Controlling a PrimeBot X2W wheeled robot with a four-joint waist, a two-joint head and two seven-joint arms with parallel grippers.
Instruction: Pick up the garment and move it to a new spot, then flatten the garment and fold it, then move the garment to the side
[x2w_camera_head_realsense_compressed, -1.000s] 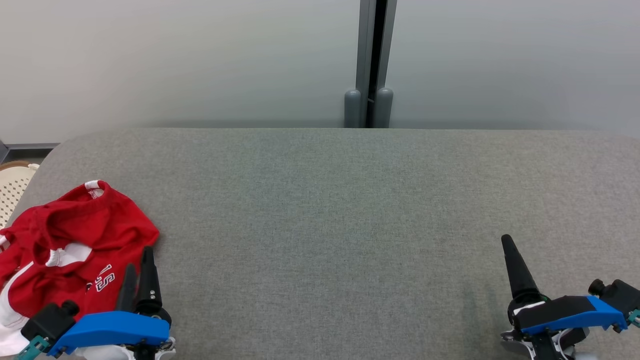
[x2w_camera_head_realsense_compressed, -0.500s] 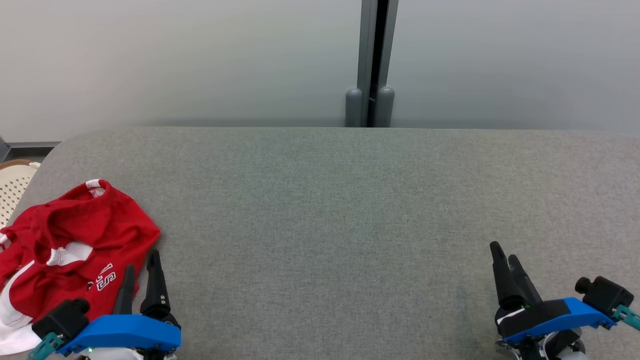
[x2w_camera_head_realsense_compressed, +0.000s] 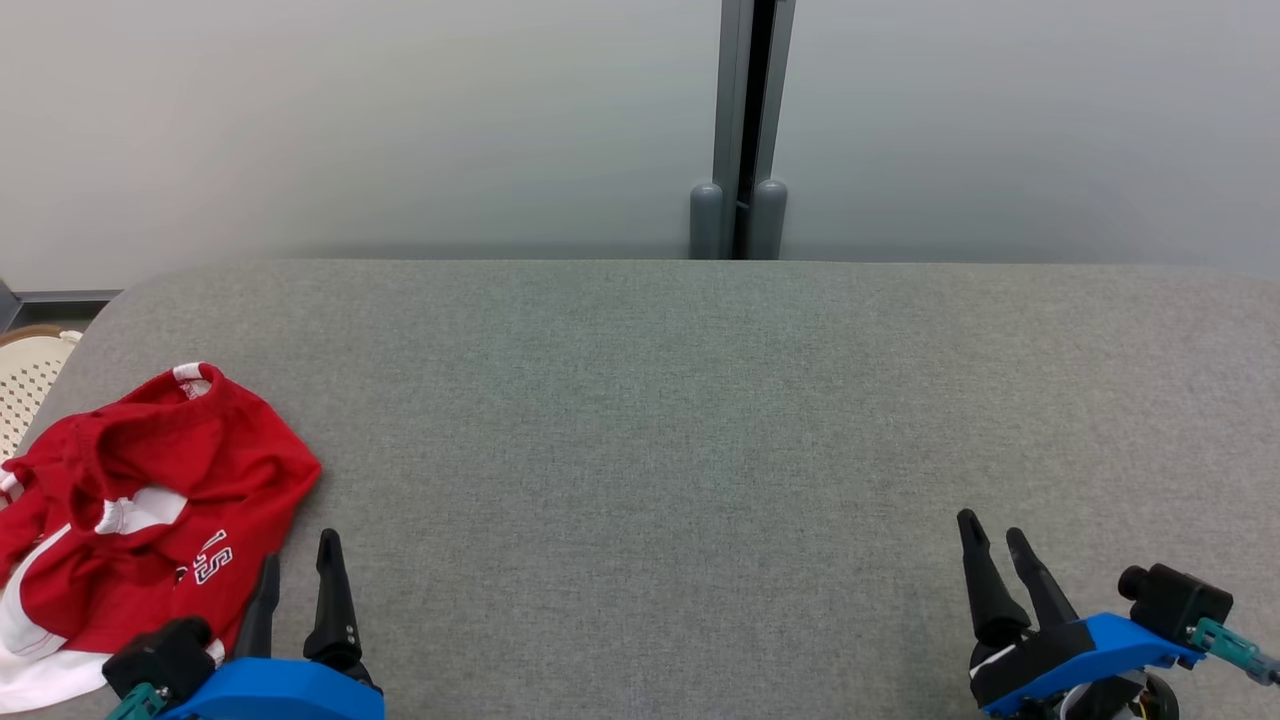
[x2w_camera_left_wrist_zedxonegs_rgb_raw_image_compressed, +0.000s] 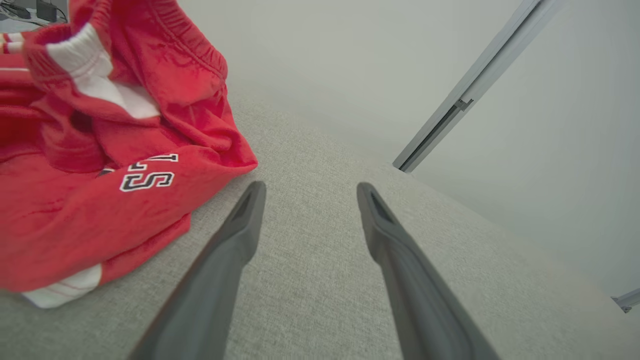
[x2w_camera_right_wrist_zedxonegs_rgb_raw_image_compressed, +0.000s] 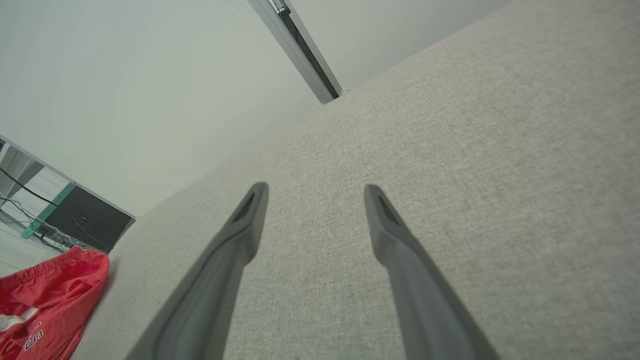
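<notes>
The garment (x2w_camera_head_realsense_compressed: 150, 500) lies crumpled at the left end of the bench (x2w_camera_head_realsense_compressed: 650, 420), towards its near edge. It is red with white trim, and white lettering shows on its upper side.

Our left jaws stand apart and hold nothing. Their fingers (x2w_camera_head_realsense_compressed: 332, 590) point away from us, low at the bench's near edge and just right of the garment's near corner. In the left wrist view the garment (x2w_camera_left_wrist_zedxonegs_rgb_raw_image_compressed: 100, 200) lies left of the fingers (x2w_camera_left_wrist_zedxonegs_rgb_raw_image_compressed: 240, 240). Its red hem comes close to the left fingertip, with grey bench (x2w_camera_left_wrist_zedxonegs_rgb_raw_image_compressed: 310, 280) between the two fingers. We cannot tell whether that finger touches the cloth.

Our right jaws are apart too, and empty. Their fingers (x2w_camera_head_realsense_compressed: 985, 585) sit over bare bench at the right end, well apart from the garment. In the right wrist view the garment (x2w_camera_right_wrist_zedxonegs_rgb_raw_image_compressed: 45, 295) shows far off at the lower left, with bench (x2w_camera_right_wrist_zedxonegs_rgb_raw_image_compressed: 475, 150) under the fingers (x2w_camera_right_wrist_zedxonegs_rgb_raw_image_compressed: 235, 245).

A pale basket (x2w_camera_head_realsense_compressed: 25, 375) with holes stands beyond the bench's left end. Behind the bench is a plain wall (x2w_camera_head_realsense_compressed: 350, 120) with a grey post (x2w_camera_head_realsense_compressed: 742, 120).
</notes>
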